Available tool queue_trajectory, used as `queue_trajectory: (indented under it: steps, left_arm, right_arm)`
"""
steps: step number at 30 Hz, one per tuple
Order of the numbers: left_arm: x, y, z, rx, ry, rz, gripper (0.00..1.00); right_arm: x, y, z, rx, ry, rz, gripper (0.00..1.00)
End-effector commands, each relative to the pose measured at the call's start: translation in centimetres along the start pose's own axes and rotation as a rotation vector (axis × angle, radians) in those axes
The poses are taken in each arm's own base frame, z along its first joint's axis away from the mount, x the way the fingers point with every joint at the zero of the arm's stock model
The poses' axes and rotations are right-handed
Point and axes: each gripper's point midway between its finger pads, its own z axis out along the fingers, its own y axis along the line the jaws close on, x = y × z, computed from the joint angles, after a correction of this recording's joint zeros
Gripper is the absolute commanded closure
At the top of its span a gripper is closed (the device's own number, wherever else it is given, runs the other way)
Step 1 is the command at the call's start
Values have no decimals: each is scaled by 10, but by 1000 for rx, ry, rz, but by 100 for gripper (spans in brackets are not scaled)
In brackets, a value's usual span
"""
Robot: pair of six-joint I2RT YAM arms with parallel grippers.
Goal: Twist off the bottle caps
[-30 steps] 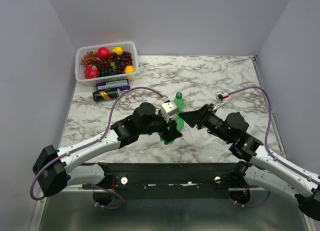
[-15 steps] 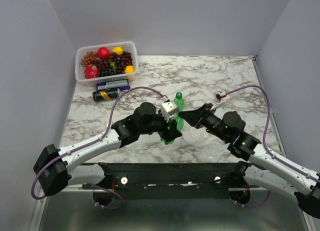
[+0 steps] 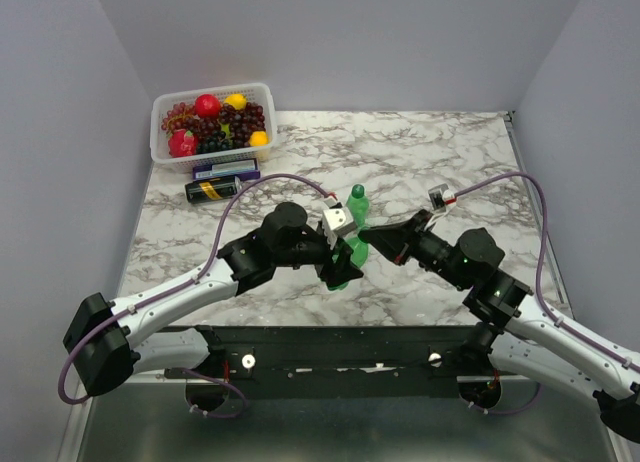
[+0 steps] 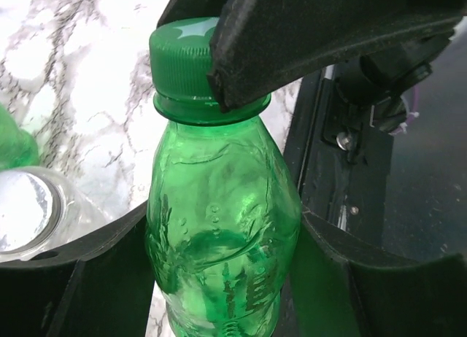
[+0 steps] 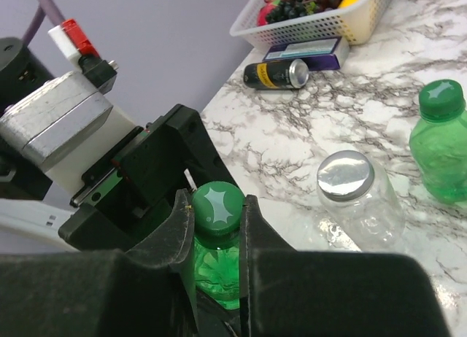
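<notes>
My left gripper is shut on the body of a translucent green bottle and holds it upright near the table's front middle. My right gripper is shut on that bottle's dark green cap, one finger on each side. The cap also shows in the left wrist view under a right finger. A second green bottle with its green cap stands just behind. A squat clear bottle with a silvery-grey cap stands between them.
A white basket of fruit sits at the back left corner. A flat purple box and a dark can with a yellow label lie in front of it. A black rail runs along the near edge.
The right arm's elbow and wrist have shifted a little rightward and down while its gripper has closed on the cap. The left arm holds the bottle in nearly the same place.
</notes>
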Motion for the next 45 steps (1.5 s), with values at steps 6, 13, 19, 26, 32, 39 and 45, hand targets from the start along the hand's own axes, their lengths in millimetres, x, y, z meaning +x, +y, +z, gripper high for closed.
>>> queue_trajectory:
  steps: [6, 13, 19, 26, 32, 39, 45]
  left_arm:
    - [-32, -85, -32, 507, -89, 81, 88]
    - [-36, -105, -49, 674, -87, 75, 87]
    - [-36, -118, -60, 781, -69, 59, 87]
    - [-38, -119, -60, 793, -72, 46, 88]
    - [-27, -79, -31, 528, -23, 32, 88]
    - [-20, -33, -10, 226, -15, 28, 88]
    - [-13, -4, -4, 11, 5, 23, 89]
  right_arm:
    - [3, 32, -17, -247, 9, -139, 99]
    - [4, 50, -31, -381, 19, -197, 99]
    - [14, 60, -36, -471, 66, -252, 99]
    - [18, 66, -45, -533, 64, -313, 99]
    - [6, 50, -38, -386, 46, -249, 98]
    - [-19, 38, -37, -240, -11, -178, 45]
    - [-34, 25, -37, -132, -74, -131, 23]
